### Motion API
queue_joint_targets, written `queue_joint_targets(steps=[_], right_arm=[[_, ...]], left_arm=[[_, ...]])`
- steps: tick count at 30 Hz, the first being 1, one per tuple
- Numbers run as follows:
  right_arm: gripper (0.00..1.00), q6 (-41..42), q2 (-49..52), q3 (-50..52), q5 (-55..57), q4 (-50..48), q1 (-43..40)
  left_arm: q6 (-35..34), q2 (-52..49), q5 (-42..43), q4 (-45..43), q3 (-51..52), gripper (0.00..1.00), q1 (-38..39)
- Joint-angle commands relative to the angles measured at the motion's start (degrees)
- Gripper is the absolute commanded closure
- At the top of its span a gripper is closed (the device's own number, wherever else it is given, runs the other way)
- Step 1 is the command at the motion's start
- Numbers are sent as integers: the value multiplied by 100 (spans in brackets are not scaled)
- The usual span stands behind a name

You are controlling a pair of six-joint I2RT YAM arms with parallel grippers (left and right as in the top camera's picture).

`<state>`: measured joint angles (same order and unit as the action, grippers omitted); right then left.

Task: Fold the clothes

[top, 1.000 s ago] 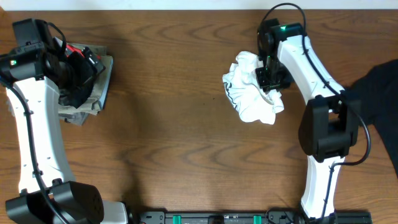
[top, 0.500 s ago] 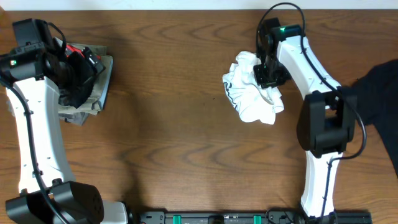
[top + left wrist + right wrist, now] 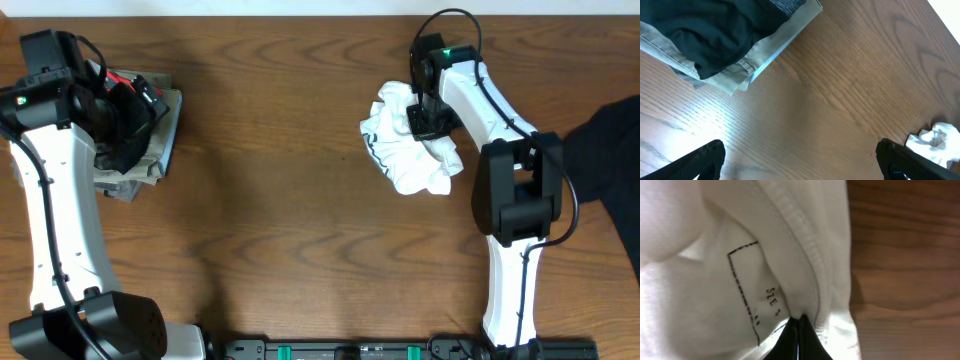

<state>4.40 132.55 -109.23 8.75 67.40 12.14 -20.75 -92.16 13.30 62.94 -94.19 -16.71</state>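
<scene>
Since a second ago my right gripper (image 3: 427,118) has clamped shut on the crumpled white T-shirt (image 3: 408,160) beneath it, pinching a seam; my left gripper (image 3: 802,160) hangs wide open.

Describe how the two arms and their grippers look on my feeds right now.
Both look alike. The left arm and right arm have smooth white links joined by bulky black joints. Each carries a small green light near the wrist and thin black cables looping along it. The left gripper and right gripper have matte black fingers. No markings are readable.
</scene>
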Motion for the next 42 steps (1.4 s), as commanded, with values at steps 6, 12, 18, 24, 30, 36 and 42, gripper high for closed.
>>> queue_joint_targets(steps=[6, 12, 18, 24, 30, 36, 42], right_arm=[[99, 229, 17, -396, 1126, 188, -9], [99, 221, 17, -798, 1156, 361, -11], [99, 227, 33, -807, 1552, 197, -81], [99, 332, 33, -807, 2094, -2, -138], [99, 378, 33, -800, 2420, 70, -225], [99, 424, -24, -881, 1864, 225, -168], [78, -546, -131, -1224, -861, 389, -76]], left_arm=[[96, -35, -55, -4, 26, 2, -15], [96, -35, -55, 0, 26, 2, -15], [98, -35, -55, 2, 26, 2, -15], [98, -35, -57, 0, 26, 2, -15], [205, -35, -57, 2, 26, 2, -15], [205, -35, -55, 0, 26, 2, -15], [205, -35, -55, 7, 26, 2, -15]])
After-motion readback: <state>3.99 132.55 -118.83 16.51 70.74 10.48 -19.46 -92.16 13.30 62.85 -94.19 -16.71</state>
